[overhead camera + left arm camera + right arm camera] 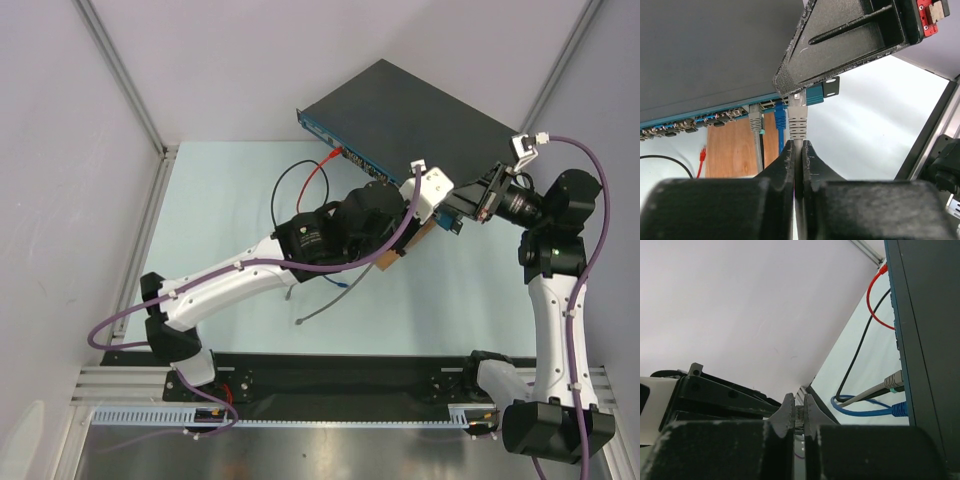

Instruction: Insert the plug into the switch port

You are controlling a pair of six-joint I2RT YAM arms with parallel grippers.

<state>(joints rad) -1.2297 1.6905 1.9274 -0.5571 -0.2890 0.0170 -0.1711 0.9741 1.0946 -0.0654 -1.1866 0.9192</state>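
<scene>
The black switch (400, 110) lies at the back, its blue front strip facing the arms; it also shows in the left wrist view (705, 50) and in the right wrist view (930, 315). My left gripper (797, 146) is shut on a grey cable just behind the grey plug (797, 116). The plug's tip is at the strip's right end, partly hidden by a finger (850, 40) of my right gripper. My right gripper (799, 402) is closed at the plug's tip. In the top view both grippers meet at the switch's right front corner (455, 212).
A grey cable (755, 120) and a blue cable (780, 117) sit in ports just left of the plug. A brown wooden board (737, 150) lies under the switch's front. Red (318, 180) and black (285, 185) cables loop on the mat. Enclosure walls stand close around.
</scene>
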